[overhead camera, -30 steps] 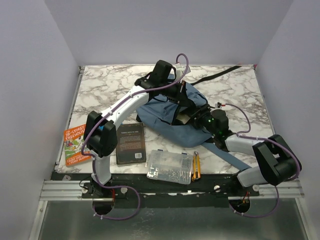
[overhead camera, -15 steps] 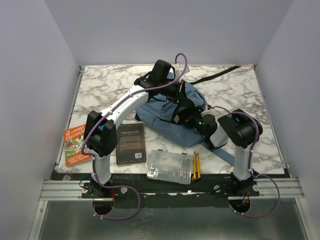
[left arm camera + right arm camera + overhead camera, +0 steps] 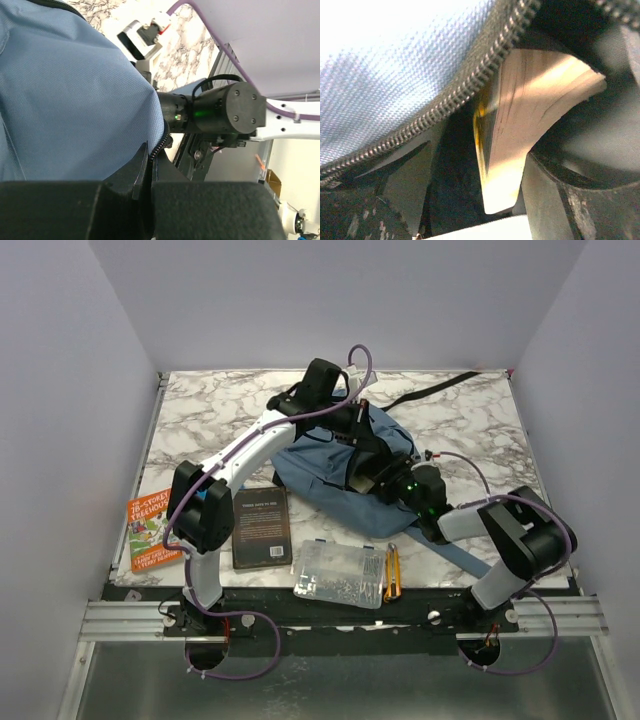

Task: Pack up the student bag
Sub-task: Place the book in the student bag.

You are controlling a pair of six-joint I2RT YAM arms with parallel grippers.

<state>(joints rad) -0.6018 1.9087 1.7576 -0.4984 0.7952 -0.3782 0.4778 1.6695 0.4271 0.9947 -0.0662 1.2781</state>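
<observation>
The blue-grey student bag lies in the middle of the marble table, with its opening facing right. My left gripper reaches over the bag and is shut on its zip edge, holding the flap up; the bag's fabric fills the left part of the left wrist view. My right gripper is pushed into the opening, with its fingers hidden in the top view. In the right wrist view its fingers stand apart under the zip. A book, page edges showing, lies between them against the right finger.
An orange book lies at the left edge and a dark book lies beside it. A clear plastic box and a yellow-black tool lie at the front. A black strap trails to the back right.
My right arm's elbow swung up toward the bag, then back out to the right, while its gripper stayed at the bag's opening. The left arm has held still.
</observation>
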